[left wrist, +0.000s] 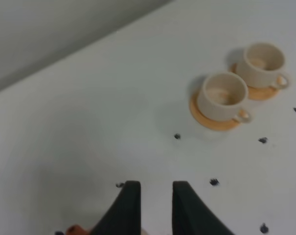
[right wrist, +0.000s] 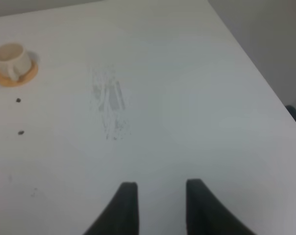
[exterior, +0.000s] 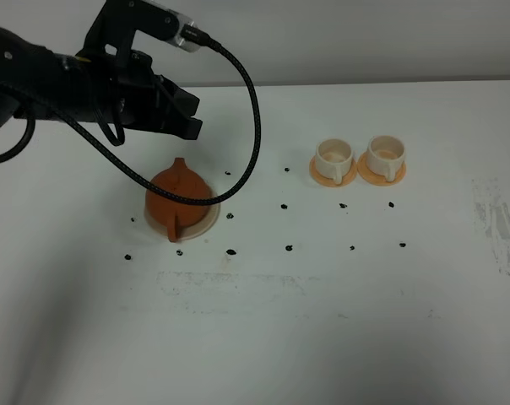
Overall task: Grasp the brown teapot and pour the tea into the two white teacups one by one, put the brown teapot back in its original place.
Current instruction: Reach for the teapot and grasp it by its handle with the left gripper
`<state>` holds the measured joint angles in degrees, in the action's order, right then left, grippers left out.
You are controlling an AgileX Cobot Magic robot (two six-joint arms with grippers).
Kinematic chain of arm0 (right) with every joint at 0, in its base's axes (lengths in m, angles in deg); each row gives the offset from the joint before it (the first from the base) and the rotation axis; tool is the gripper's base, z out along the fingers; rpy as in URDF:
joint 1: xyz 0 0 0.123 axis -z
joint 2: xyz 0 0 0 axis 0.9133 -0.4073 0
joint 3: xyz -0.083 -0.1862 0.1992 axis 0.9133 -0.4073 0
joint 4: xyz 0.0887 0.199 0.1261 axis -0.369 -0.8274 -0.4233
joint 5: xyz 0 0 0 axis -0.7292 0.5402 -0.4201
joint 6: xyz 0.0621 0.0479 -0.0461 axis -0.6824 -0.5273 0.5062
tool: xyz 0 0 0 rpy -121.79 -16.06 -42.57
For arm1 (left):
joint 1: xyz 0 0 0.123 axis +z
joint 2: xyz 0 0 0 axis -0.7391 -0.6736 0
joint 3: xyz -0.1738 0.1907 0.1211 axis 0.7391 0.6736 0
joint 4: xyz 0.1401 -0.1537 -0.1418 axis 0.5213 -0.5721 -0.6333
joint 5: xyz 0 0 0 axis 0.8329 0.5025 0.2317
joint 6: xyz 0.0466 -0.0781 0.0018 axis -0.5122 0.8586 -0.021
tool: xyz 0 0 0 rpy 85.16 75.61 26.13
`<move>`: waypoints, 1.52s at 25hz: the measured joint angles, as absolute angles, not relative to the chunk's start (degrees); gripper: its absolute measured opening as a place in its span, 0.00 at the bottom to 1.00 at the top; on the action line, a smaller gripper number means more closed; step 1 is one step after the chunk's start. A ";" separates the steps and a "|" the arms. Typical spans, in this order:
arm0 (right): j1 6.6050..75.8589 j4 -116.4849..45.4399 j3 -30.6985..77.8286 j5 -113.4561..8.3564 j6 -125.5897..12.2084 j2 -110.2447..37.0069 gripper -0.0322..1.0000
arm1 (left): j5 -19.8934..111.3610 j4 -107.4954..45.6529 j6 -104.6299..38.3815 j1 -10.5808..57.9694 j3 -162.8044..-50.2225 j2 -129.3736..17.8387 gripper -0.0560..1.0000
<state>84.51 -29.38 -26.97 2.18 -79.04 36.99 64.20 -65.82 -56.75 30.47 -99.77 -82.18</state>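
Two white teacups, the left teacup point(exterior: 333, 155) and the right teacup point(exterior: 385, 153), are each set on an orange saucer point(exterior: 322, 178) nearer the far edge of the desk point(exterior: 322, 337). The brown teapot point(exterior: 177, 198) is seated upright on the cream coaster point(exterior: 211, 221), well apart from them toward the left edge. The left gripper point(exterior: 190, 116) is held above the teapot's far side with jaws slightly parted on nothing, and the jaws of the right gripper point(right wrist: 160, 188) are spread, empty, near the right edge.

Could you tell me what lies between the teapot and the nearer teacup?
Between teapot and teacup, bare table with black marks, seen in exterior high view.
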 joint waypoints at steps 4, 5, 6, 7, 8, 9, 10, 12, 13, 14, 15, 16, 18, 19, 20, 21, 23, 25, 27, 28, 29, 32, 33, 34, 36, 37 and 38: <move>84.63 -29.38 -26.97 2.18 -79.04 36.99 0.25 | 73.75 -60.09 -50.51 31.86 -105.81 -85.18 0.20; 84.63 -29.38 -26.97 2.18 -79.04 36.99 0.25 | 76.20 -57.29 -48.05 31.95 -107.63 -85.71 0.20; 84.63 -29.38 -26.97 2.18 -79.04 36.99 0.25 | 78.23 -54.23 -45.91 31.95 -109.46 -86.29 0.20; 84.63 -29.38 -26.97 2.18 -79.04 36.99 0.25 | 80.73 -51.60 -43.40 31.97 -111.31 -86.90 0.20; 84.63 -29.38 -26.97 2.18 -79.04 36.99 0.25 | 83.17 -48.62 -41.09 31.97 -112.72 -87.41 0.20; 84.63 -29.38 -26.97 2.18 -79.04 36.99 0.25 | 85.15 -46.02 -39.01 31.97 -114.08 -87.82 0.20; 84.63 -29.38 -26.97 2.18 -79.04 36.99 0.25 | 86.31 -44.14 -37.57 31.97 -115.02 -88.15 0.20; 84.63 -29.38 -26.97 2.18 -79.04 36.99 0.25 | 87.59 -40.91 -35.49 31.97 -115.75 -88.48 0.20; 84.63 -29.38 -26.97 2.18 -79.04 36.99 0.25 | 87.73 -39.95 -35.09 31.97 -115.89 -88.59 0.20; 84.63 -29.38 -26.97 2.18 -79.04 36.99 0.25 | 87.79 -39.55 -34.88 31.97 -115.97 -88.63 0.20; 84.63 -29.38 -26.97 2.18 -79.04 36.99 0.25 | 87.91 -39.38 -34.74 31.97 -115.97 -88.70 0.20; 84.63 -29.38 -27.01 2.18 -79.04 36.99 0.25 | 88.22 -39.38 -34.68 31.97 -115.97 -88.75 0.20; 84.63 -29.38 -27.01 2.18 -79.04 36.99 0.25 | 89.70 -39.38 -34.39 31.97 -115.97 -88.88 0.20; 84.63 -29.38 -27.01 2.18 -79.04 36.99 0.25 | 90.86 -39.38 -33.97 31.97 -115.97 -88.93 0.20; 84.63 -29.38 -27.01 2.18 -79.04 36.99 0.25 | 91.74 -39.38 -33.53 31.97 -115.97 -88.93 0.20; 84.63 -29.38 -27.01 2.18 -79.04 36.99 0.25 | 92.48 -39.38 -33.13 31.97 -115.97 -88.93 0.20; 84.63 -29.38 -27.01 2.18 -79.04 36.99 0.25 | 92.64 -39.31 -32.77 31.91 -115.97 -88.93 0.20; 84.63 -29.38 -27.01 2.18 -79.04 36.99 0.25 | 92.51 -38.70 -32.73 31.29 -115.97 -88.93 0.20; 84.63 -29.38 -27.01 2.18 -79.04 36.99 0.25 | 92.36 -37.60 -32.58 29.96 -115.97 -88.93 0.20; 84.63 -29.38 -27.01 2.18 -79.04 36.99 0.25 | 91.77 -37.09 -32.51 28.98 -115.50 -88.65 0.20; 84.63 -29.38 -27.01 2.18 -79.04 36.99 0.25 | 90.28 -36.63 -32.52 27.96 -114.47 -87.99 0.20; 84.63 -29.38 -27.01 2.18 -79.04 36.99 0.25 | 84.00 -36.56 -31.19 25.93 -108.28 -84.63 0.20; 84.63 -29.38 -27.01 2.18 -79.04 36.99 0.25 | 82.05 -36.38 -29.85 25.59 -106.63 -83.31 0.20; 84.63 -29.38 -27.01 2.18 -79.04 36.99 0.25 | 81.02 -36.05 -28.20 25.60 -105.01 -82.39 0.20; 84.63 -29.38 -27.01 2.18 -79.04 36.99 0.25 | 79.86 -34.63 -24.79 25.58 -102.54 -80.63 0.20; 84.63 -29.38 -27.01 2.18 -79.04 36.99 0.25 | 79.81 -33.79 -22.95 25.58 -101.22 -79.99 0.20; 84.63 -29.38 -27.01 2.18 -79.04 36.99 0.25 | 79.88 -33.20 -21.62 25.58 -99.94 -79.54 0.20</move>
